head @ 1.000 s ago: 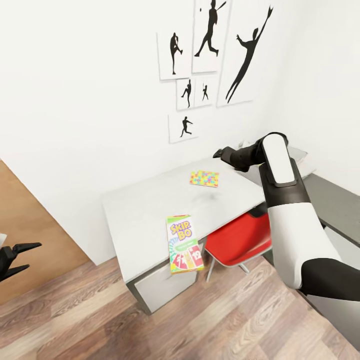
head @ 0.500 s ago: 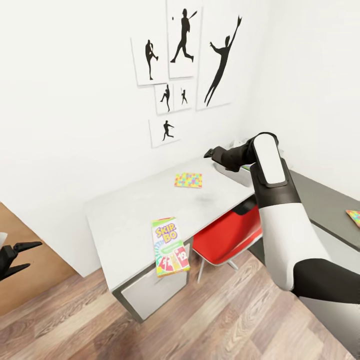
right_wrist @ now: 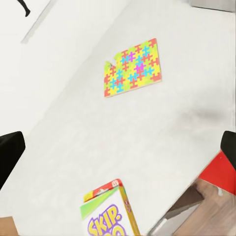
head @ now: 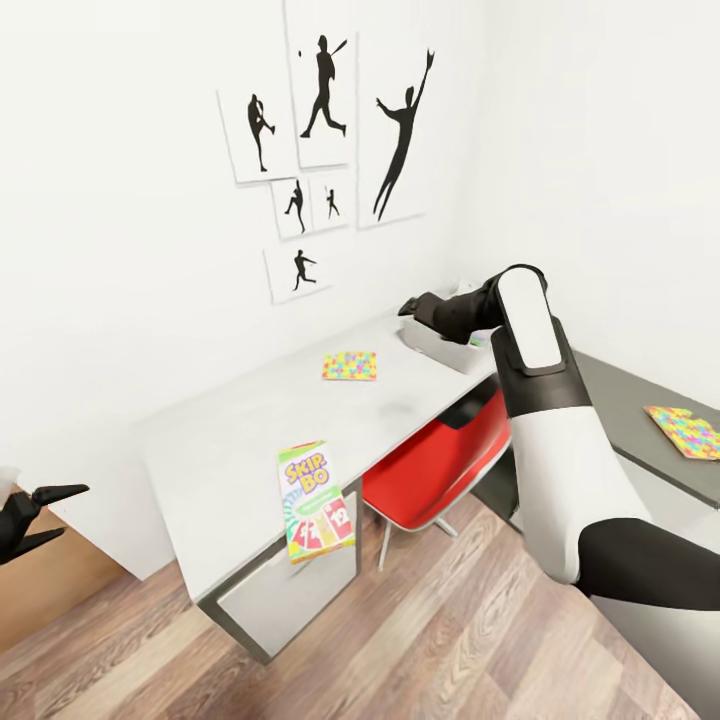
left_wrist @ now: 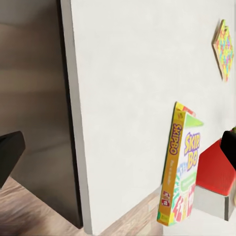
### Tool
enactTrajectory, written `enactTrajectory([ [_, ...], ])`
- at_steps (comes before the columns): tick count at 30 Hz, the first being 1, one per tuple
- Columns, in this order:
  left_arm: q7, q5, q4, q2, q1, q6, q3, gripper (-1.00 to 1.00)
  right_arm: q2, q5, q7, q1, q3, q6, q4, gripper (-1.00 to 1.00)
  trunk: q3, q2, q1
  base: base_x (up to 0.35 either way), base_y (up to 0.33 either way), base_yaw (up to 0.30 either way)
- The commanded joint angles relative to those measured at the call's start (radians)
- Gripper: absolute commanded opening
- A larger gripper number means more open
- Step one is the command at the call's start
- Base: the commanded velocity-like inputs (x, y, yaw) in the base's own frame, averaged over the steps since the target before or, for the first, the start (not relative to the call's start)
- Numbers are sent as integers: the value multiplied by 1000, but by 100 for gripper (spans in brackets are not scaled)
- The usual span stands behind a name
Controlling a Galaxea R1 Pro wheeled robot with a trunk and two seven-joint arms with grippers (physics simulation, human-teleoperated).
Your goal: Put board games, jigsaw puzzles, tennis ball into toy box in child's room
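The head view has swung right, revealing a second jigsaw puzzle (head: pixel 683 431) on the dark cabinet (head: pixel 625 400), while the left gripper (head: pixel 45 512) hangs open and empty and the right gripper (head: pixel 409 308) sits over the desk near the toy box (head: pixel 440 349), its jaw state not tellable.

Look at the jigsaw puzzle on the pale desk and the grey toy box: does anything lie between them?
Nothing visible does. The puzzle lies flat on the desk, and only bare desktop separates it from the toy box, which the right arm partly covers.

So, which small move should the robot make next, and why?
Probably lower the right gripper toward the jigsaw puzzle on the table. It hovers open above the table near the toy box, holding nothing, and this puzzle lies nearest.
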Motion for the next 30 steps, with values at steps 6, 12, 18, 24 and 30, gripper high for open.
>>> enactTrajectory([
  [6,-10,-10,1,1,0,3,6,100,1,-8,-6,36,1,2,0,100,7,-1,0,-3,0,-186],
  [12,-10,-10,3,1,0,2,9,100,6,-7,-7,46,3,2,0,100,16,-1,0,-176,0,-179],
  [18,-10,-10,4,2,0,2,10,100,22,-5,-6,47,3,0,0,100,24,-1,0,-71,0,-170],
  [24,-10,-10,3,2,0,2,12,100,33,-1,-6,47,3,0,0,100,33,-1,0,-100,35,-160],
  [30,-10,-10,4,2,0,3,16,100,37,-1,-7,48,4,0,-1,100,42,-1,0,-192,81,-153],
])
